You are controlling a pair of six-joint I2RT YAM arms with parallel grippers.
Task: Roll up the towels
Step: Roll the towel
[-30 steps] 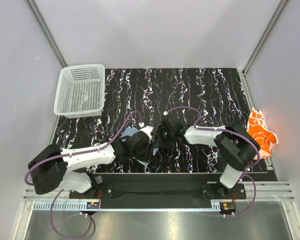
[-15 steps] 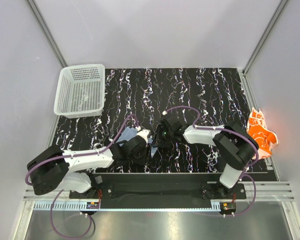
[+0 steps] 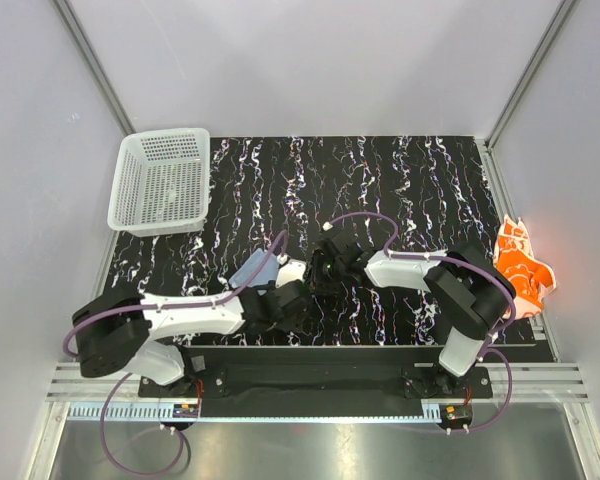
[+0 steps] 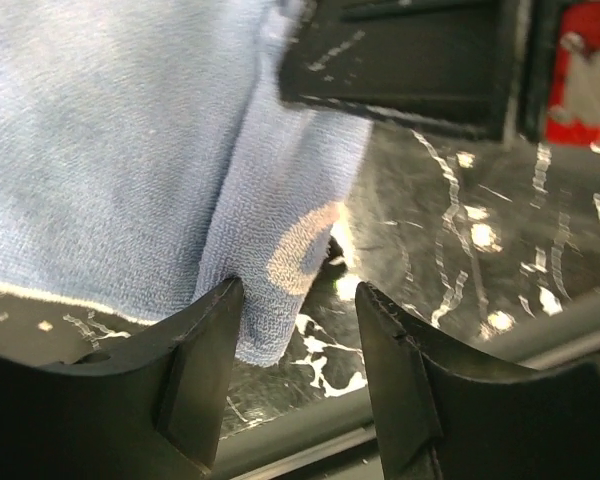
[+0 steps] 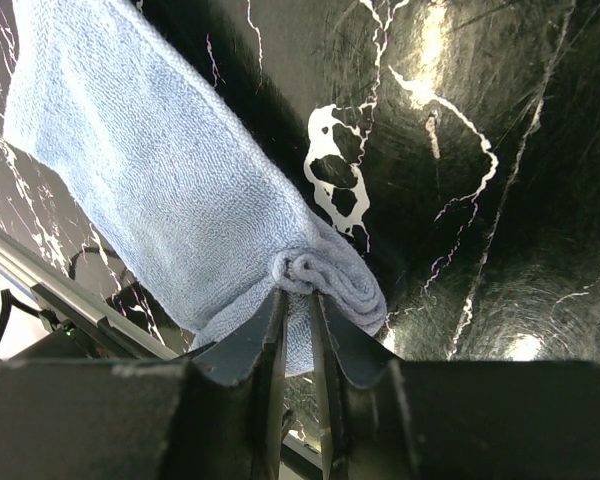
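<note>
Where the blue towel (image 5: pixel 170 190) lies: stretched away from the right gripper (image 5: pixel 298 300), rolled end at its fingertips.
Right gripper: pinched onto the roll's core (likely to keep the winding tight).
Left gripper (image 4: pixel 298 295): spread apart, straddling the near end of the towel's roll, apparently to guide it.
Orange towel (image 3: pixel 521 265): well apart on the right gripper's outer side, not yet rolled.

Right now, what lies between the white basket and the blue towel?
Only bare black marbled table. The top view shows nothing resting on the stretch from the basket to the blue towel.
</note>
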